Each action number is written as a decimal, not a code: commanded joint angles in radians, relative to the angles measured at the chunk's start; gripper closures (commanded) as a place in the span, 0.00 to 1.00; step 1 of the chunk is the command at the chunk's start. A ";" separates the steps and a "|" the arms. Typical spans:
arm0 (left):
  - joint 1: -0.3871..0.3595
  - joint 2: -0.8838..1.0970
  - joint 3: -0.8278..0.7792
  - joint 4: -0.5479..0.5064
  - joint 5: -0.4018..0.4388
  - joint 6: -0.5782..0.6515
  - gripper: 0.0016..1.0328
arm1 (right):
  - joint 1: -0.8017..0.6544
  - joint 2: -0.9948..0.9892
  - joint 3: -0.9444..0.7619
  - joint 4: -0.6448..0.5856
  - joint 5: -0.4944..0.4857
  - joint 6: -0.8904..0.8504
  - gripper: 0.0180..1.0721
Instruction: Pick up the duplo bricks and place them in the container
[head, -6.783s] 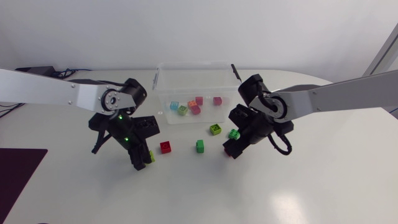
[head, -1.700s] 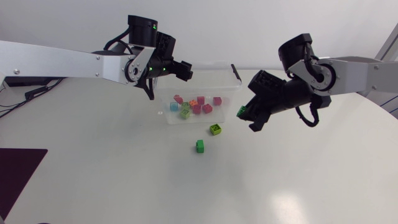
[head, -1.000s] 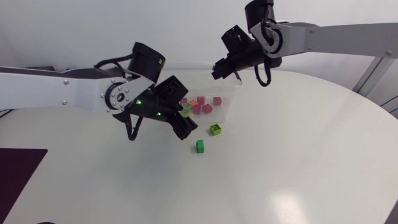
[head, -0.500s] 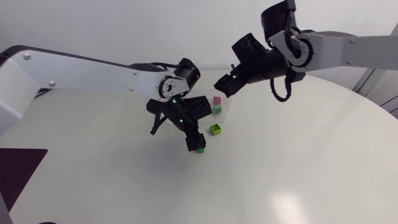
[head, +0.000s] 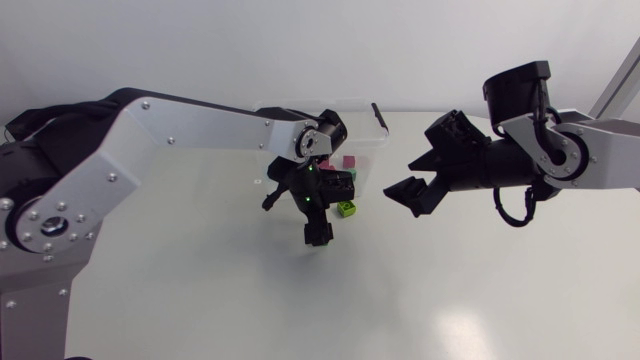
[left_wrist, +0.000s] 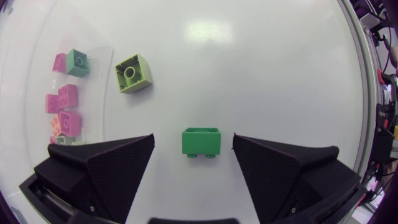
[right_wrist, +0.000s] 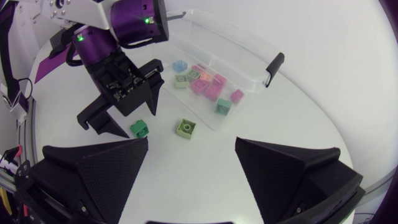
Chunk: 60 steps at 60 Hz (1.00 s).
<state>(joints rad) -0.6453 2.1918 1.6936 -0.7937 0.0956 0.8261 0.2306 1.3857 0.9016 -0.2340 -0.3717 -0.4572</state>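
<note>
Your left gripper (left_wrist: 194, 145) is open wide, and the dark green brick (left_wrist: 202, 138) sits on the table (head: 450, 290) between its fingers, not touching them | the light green brick (left_wrist: 132, 73) lies ahead of it, just beside the clear box (right_wrist: 219, 35) | pink and other bricks (right_wrist: 205, 84) are in the box | your right gripper (head: 411, 179) is open wide, holding nothing

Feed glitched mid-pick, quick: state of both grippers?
Left gripper: open, green brick between its fingers, not touched.
Right gripper: open, empty.
</note>
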 joint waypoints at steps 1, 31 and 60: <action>0.006 0.060 0.060 -0.042 -0.007 0.031 0.16 | -0.016 -0.030 -0.055 0.021 -0.013 -0.023 0.04; 0.001 0.066 0.069 -0.122 0.027 -0.021 0.82 | 0.079 0.128 -0.139 0.180 0.088 0.134 0.04; 0.128 -0.400 -0.215 0.160 0.179 -0.243 0.82 | 0.253 0.582 0.145 0.282 0.341 0.338 0.05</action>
<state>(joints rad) -0.5423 1.8309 1.5215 -0.6537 0.2569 0.6319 0.4770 1.9156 1.0016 0.0345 -0.0479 -0.1589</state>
